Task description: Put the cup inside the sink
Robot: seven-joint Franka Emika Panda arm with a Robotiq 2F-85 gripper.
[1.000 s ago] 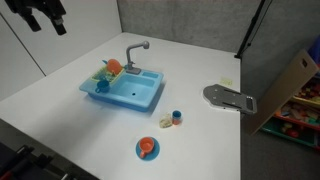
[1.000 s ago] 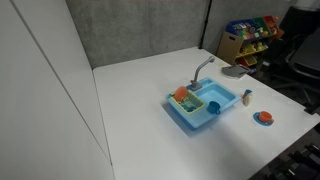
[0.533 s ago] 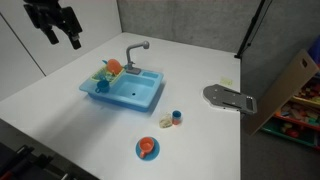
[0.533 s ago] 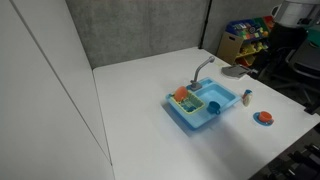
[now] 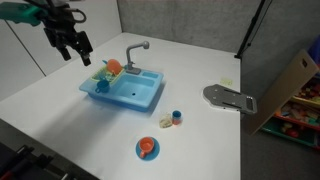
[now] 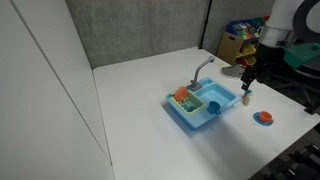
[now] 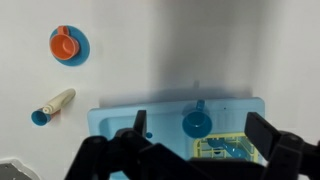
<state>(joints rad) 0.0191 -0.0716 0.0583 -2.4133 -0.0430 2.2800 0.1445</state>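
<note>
The light-blue sink [image 5: 128, 101] with a grey faucet [image 5: 136, 49] stands mid-table in both exterior views [image 6: 193, 119]. The blue cup [image 5: 101, 86] stands upright in the sink unit, right beside its yellow rack; it also shows in an exterior view [image 6: 213, 108]. In the wrist view the cup [image 7: 197, 124] lies straight below, handle pointing away from the rack, on the sink [image 7: 120, 118]. My gripper [image 5: 77, 47] hangs open and empty well above the rack end of the sink. It also shows in an exterior view [image 6: 247, 80] and the wrist view [image 7: 201, 124].
A flat blue plate with an orange cup [image 5: 147, 149] and a tiny blue piece with red and yellow bits [image 5: 175, 119] lie in front of the sink. A grey flat object [image 5: 228, 97] lies near the table edge. Walls stand behind; shelves with toys [image 6: 248, 35] stand beside the table.
The arm has come down above the rack end. The cup and sink have not moved.
</note>
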